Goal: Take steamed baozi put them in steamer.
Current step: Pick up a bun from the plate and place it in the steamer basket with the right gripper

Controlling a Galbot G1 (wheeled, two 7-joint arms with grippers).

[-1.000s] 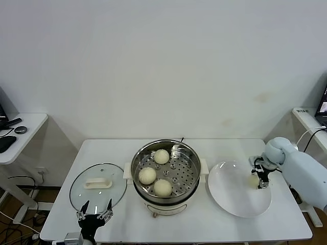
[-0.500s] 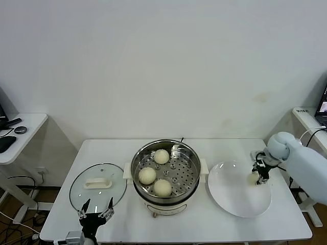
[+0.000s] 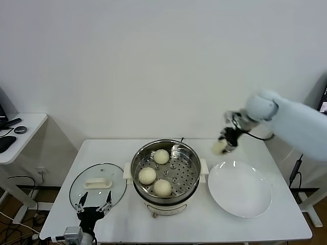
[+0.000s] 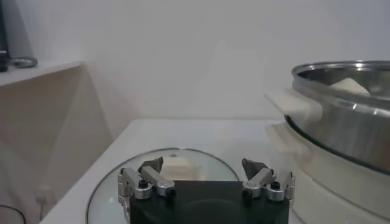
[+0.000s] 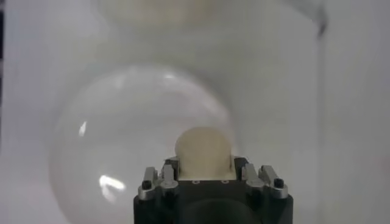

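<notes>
Baozi (image 3: 218,147), round, clamped in right hand (image 3: 225,142).

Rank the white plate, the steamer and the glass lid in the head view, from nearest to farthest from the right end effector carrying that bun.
The right end effector holds a steamed baozi above the table.
1. White plate: just below it, on the table's right side.
2. Steamer: to its left, at the table's middle.
3. Glass lid: far left, by the idle left end effector.
</notes>
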